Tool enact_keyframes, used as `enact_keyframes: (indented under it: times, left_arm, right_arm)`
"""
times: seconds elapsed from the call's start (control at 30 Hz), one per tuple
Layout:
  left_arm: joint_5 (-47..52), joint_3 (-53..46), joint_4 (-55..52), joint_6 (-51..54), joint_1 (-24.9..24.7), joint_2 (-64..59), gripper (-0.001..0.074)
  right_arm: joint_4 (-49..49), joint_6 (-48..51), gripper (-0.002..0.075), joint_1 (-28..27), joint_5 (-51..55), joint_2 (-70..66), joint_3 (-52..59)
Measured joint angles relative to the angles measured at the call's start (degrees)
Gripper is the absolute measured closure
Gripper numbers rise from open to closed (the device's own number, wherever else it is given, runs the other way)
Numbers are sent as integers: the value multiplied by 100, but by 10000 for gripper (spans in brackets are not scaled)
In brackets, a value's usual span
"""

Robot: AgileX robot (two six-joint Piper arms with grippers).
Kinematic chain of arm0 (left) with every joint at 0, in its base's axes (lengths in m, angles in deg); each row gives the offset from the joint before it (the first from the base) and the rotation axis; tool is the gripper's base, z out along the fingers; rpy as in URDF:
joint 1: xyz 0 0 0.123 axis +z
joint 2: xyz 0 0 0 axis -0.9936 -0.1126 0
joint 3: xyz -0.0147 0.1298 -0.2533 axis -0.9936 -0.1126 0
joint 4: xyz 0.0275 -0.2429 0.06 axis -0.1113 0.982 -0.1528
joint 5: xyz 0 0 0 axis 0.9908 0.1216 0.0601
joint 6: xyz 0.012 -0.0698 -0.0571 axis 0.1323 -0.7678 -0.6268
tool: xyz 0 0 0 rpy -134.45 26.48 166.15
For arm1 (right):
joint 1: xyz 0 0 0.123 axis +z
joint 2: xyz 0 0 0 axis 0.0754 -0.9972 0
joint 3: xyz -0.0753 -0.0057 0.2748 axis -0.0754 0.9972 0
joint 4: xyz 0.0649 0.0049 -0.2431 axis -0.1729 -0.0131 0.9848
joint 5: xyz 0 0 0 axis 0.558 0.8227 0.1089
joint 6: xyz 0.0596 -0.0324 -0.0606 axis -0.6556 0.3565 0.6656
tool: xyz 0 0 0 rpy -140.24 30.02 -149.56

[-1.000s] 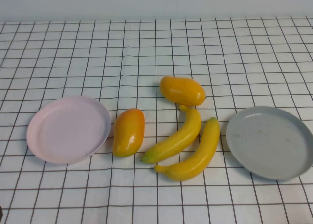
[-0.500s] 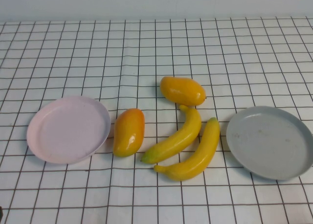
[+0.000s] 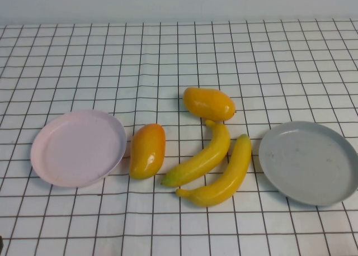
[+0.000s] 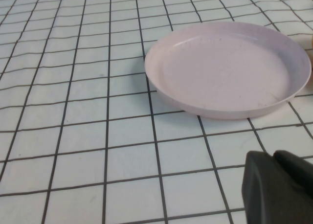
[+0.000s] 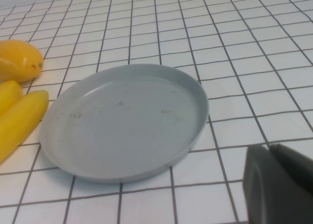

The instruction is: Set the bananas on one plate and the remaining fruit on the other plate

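Two yellow bananas point(image 3: 202, 159) point(image 3: 225, 175) lie side by side at the table's middle, between the plates. One mango point(image 3: 147, 150) rests just right of the pale pink plate point(image 3: 78, 148); the other mango point(image 3: 209, 103) lies behind the bananas. The grey-blue plate point(image 3: 309, 161) stands at the right with nothing on it. Neither arm shows in the high view. My left gripper point(image 4: 275, 155) is shut and holds nothing, hovering short of the pink plate point(image 4: 227, 67). My right gripper point(image 5: 271, 148) is shut and holds nothing, near the grey-blue plate point(image 5: 124, 121), with both bananas point(image 5: 19, 121) and a mango point(image 5: 18, 59) to its left.
A white cloth with a black grid point(image 3: 179, 55) covers the whole table. A pale wall runs along the far edge.
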Motion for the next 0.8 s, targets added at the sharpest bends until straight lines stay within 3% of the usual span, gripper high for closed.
enact_keyframes:
  times: [0.37,0.6,0.8]
  left_arm:
    - [-165,0,48,-93,0,0,737]
    - [-1453,0,3122,-2256,-31,0,737]
    - [-2268,0,3827,-2425,-31,0,737]
  right_arm:
    - [0,0,742,0,0,0,0]
    - [0,0,742,0,0,0,0]
    - [0,0,742,0,0,0,0]
